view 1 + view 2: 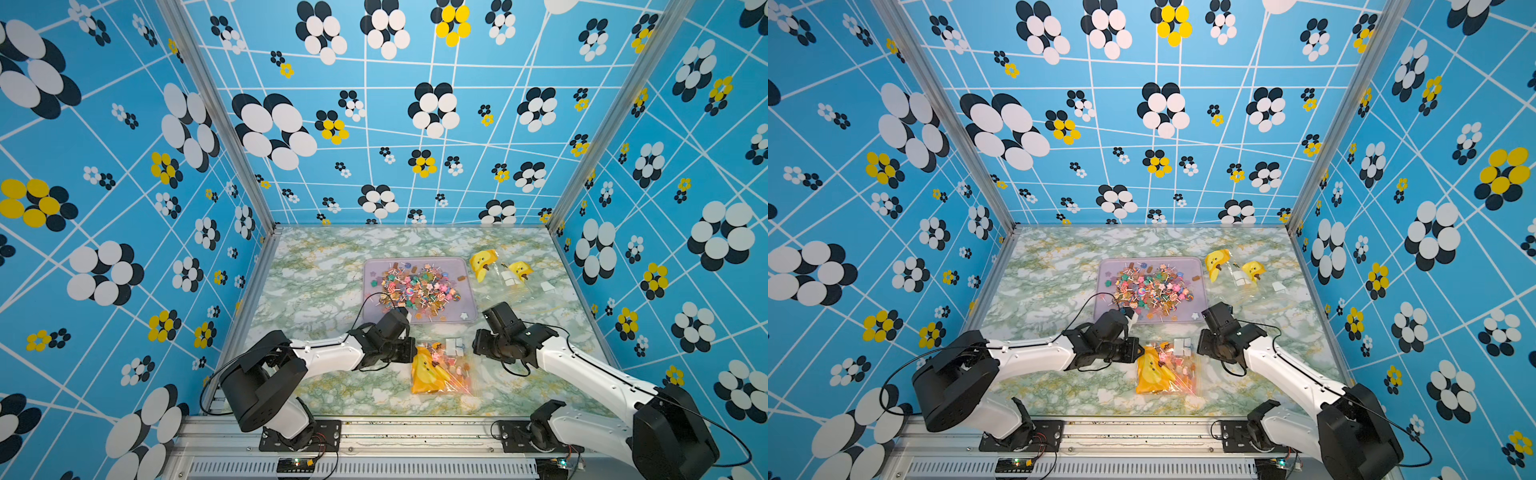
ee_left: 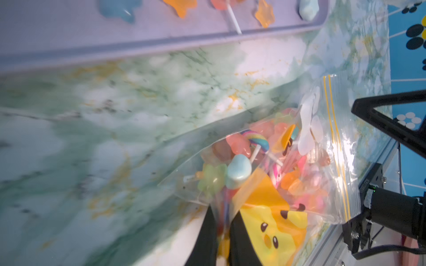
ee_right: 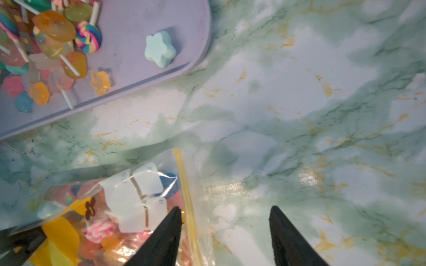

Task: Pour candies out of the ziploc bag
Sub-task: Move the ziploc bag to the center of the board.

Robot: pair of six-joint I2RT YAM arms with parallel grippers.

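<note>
Anchored on the front rail, reaches the left arm inward, forearm low and level, and clamps the left gripper (image 2: 223, 210) shut on the ziploc bag (image 1: 442, 370). Shows candies (image 2: 237, 171) inside the bag, flat on the marble table (image 1: 316, 282) near the heaped tray (image 1: 465, 270). Bends the right arm inward, right gripper (image 3: 226, 208) spread wide at the zip edge.

A lilac tray (image 1: 467, 301) sits on marbled tabletop (image 1: 316, 282).
</note>
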